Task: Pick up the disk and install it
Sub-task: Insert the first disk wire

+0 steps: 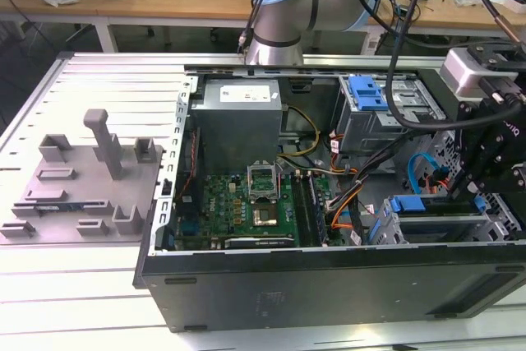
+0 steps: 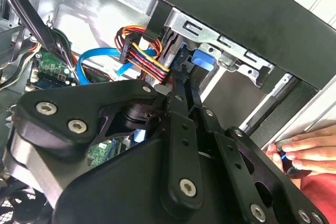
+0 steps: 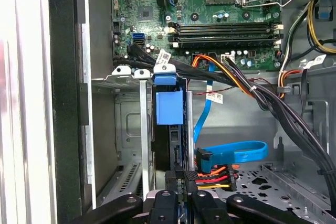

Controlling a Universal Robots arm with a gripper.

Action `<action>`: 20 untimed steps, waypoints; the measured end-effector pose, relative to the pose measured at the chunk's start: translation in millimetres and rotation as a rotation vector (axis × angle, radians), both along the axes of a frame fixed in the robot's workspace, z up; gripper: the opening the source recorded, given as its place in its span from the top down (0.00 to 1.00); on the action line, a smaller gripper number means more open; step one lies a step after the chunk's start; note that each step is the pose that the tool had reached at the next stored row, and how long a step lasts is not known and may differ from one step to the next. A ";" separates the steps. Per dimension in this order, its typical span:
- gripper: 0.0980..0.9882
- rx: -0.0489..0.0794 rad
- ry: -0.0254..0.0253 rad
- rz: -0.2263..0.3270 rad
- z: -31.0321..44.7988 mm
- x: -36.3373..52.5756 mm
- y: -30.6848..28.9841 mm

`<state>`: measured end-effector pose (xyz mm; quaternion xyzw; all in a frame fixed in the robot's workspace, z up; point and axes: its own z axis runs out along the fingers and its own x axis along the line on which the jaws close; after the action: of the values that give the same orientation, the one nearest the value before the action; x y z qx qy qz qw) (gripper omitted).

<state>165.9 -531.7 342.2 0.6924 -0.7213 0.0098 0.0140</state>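
The disk (image 3: 168,145) stands on edge inside the metal drive cage (image 3: 128,129) at the near corner of the open computer case, with its blue rail end (image 3: 169,107) pointing toward the motherboard. In the exterior view the disk (image 1: 427,221) lies in the cage at the view's right. My gripper (image 3: 181,192) reaches down from above, its two black fingers close together on the disk's rear edge. In the second wrist view the fingers (image 2: 176,98) run straight down to the blue rail (image 2: 202,59). The gripper body (image 1: 493,154) hangs over the cage.
Orange, red and black power cables (image 3: 212,174) and a blue data cable (image 3: 236,153) lie beside the cage. The motherboard (image 1: 246,207), the power supply (image 1: 238,108) and a second cage with a blue latch (image 1: 367,92) are nearby. A person's hand (image 2: 302,150) rests outside the case. A grey fixture plate (image 1: 78,182) sits at the exterior view's left.
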 end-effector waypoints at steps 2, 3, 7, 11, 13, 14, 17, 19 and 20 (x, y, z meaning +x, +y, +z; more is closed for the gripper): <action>0.93 0.000 0.0000 0.000 -0.2 0.0 0.0; 0.93 0.000 0.0000 0.000 -0.2 0.0 0.0; 0.93 0.001 0.0000 0.000 2.7 0.0 0.0; 0.93 0.001 0.0000 0.000 4.8 0.0 0.0; 0.93 0.000 0.0000 0.000 5.0 0.0 0.0; 0.93 0.000 0.0000 0.000 5.0 0.0 0.0; 0.93 0.000 0.0000 0.000 5.4 0.0 0.0; 0.93 0.000 0.0000 0.000 5.5 0.0 0.4; 0.93 0.000 0.0000 0.000 5.4 0.0 1.0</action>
<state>165.9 -530.7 347.6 0.6924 -0.7213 0.0097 0.0139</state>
